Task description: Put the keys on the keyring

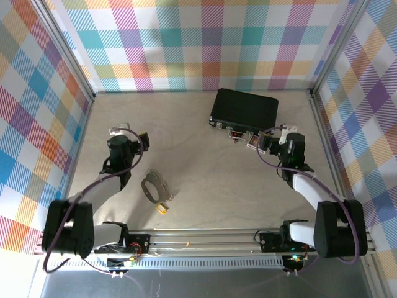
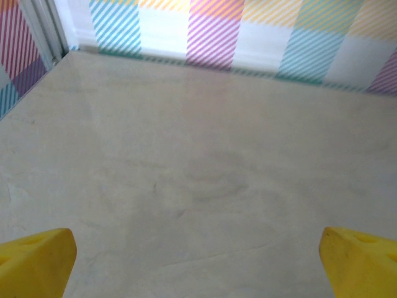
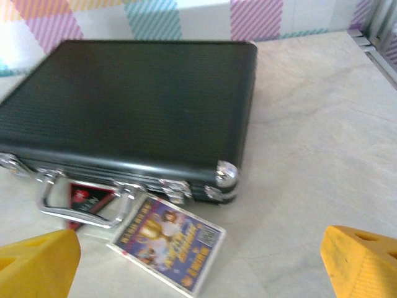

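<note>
On the pale, faintly mottled tabletop (image 1: 205, 180), the keyring (image 1: 151, 185), a thin grey roughly oval metal loop, is lying flat between the two arms, nearer the left one. The keys (image 1: 162, 191), small flat silvery pieces, are resting against its right side, and a tiny yellow piece (image 1: 162, 208) is sitting just below them. All of this is appearing from overhead. The left end effector (image 1: 130, 133) is hovering well apart from the ring, and from its wrist camera the left end effector (image 2: 198, 264) is showing blunt yellow fingertips (image 2: 34, 264) standing wide apart over bare surface, holding nothing. The right end effector (image 1: 263, 138) is pointing at a black rectangular case (image 1: 243, 110) near the back wall. Its wrist camera is giving the close detail: the case (image 3: 136, 99) with a fine ribbed texture, rounded shiny metal corner fittings, a chrome handle (image 3: 80, 208) and a glossy colourful card (image 3: 167, 242) lying just in front. There the right end effector (image 3: 198, 264) is likewise spreading wide and empty.
</note>
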You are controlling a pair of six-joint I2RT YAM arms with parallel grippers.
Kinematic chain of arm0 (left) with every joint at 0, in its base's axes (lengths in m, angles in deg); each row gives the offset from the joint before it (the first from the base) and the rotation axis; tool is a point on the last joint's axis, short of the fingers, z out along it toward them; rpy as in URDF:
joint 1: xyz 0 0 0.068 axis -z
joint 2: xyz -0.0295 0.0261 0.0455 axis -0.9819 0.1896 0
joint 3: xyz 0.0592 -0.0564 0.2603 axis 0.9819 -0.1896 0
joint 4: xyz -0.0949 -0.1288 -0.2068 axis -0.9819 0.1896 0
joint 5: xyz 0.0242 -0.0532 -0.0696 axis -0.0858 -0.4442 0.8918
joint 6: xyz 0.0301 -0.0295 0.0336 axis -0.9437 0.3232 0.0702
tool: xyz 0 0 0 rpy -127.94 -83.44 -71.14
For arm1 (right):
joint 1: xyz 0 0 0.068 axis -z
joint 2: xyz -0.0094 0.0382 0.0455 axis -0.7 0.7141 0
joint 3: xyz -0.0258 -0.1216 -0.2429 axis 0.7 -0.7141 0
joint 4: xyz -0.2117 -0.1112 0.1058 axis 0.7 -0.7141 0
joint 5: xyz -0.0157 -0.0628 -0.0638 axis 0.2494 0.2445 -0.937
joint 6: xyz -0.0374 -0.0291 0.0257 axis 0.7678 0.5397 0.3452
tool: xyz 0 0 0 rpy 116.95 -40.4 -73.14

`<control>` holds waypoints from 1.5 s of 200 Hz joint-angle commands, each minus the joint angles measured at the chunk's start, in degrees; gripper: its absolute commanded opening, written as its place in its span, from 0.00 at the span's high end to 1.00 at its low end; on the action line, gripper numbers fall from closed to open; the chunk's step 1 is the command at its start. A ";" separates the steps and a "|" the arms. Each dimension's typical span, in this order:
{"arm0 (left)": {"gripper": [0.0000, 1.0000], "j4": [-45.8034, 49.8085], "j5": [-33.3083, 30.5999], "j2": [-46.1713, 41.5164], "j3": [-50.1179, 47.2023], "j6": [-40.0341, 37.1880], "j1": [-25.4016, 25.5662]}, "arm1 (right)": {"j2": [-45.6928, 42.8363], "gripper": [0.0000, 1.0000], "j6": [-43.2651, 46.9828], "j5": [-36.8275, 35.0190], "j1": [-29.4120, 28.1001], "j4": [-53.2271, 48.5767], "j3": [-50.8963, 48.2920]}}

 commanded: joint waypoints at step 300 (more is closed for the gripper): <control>0.44 56.48 17.61 -25.85 -2.29 29.75 29.40 | -9.45 0.01 -36.92 -5.94 -60.78 -44.07 7.67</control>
